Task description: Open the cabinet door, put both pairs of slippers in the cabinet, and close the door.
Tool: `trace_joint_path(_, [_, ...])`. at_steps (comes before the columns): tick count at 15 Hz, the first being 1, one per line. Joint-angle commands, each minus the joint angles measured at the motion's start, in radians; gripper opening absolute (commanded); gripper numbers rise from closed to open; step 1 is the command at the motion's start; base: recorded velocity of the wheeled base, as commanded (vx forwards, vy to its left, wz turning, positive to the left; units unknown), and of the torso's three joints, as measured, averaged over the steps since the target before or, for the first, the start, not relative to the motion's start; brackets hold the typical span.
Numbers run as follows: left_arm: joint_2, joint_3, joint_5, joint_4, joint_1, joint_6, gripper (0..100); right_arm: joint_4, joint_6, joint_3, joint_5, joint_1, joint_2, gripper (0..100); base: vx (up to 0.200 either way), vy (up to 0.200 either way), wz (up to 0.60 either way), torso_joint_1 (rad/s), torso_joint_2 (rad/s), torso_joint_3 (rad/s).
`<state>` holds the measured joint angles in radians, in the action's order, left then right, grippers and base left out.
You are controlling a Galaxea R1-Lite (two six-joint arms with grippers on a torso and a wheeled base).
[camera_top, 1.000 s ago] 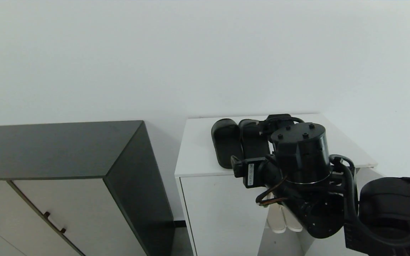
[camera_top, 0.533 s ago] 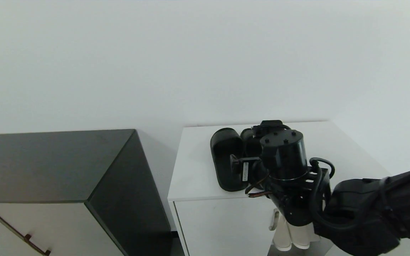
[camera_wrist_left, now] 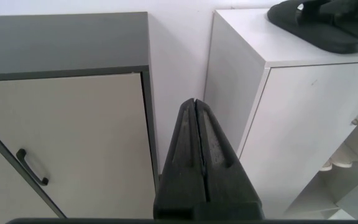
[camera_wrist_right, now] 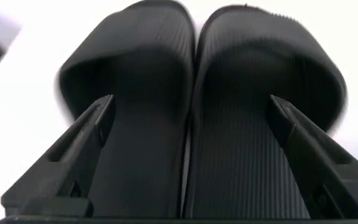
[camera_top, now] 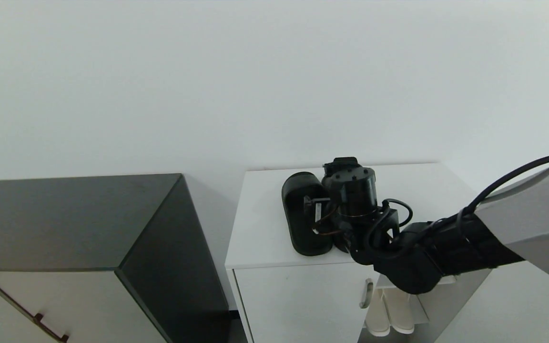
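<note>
Black slippers (camera_top: 303,219) side by side on top of the white cabinet (camera_top: 260,233) in the head view, pale pair (camera_top: 391,312) already on a shelf inside. Left wrist view: left gripper (camera_wrist_left: 194,109) pinched shut on nothing, low in front of the white cabinet. Right wrist view: right gripper (camera_wrist_right: 190,102) spread wide, aimed at the black slippers, not gripping yet; probably light, squishy foam, so best squeezed together across the outer edges.
</note>
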<state>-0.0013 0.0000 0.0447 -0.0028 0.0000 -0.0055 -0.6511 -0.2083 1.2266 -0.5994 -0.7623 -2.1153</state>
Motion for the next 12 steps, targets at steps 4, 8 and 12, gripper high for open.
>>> trace_joint_path(4, [0.001,0.000,0.001,0.000,0.000,-0.001,0,-0.001,0.033,0.133,0.027,0.052,-0.120,100,0.000,0.000,0.00,0.000,0.00,0.000])
trace_joint_path(8, [0.001,0.000,0.000,0.000,0.002,-0.001,0,0.004,0.064,0.244,0.033,0.074,-0.187,0,0.000,0.000,0.00,0.000,0.00,0.000])
trace_joint_path(12, [0.001,0.000,0.000,0.000,0.002,-0.001,0,0.013,0.069,0.252,0.032,0.077,-0.189,0,0.000,0.000,0.00,0.000,0.00,0.000])
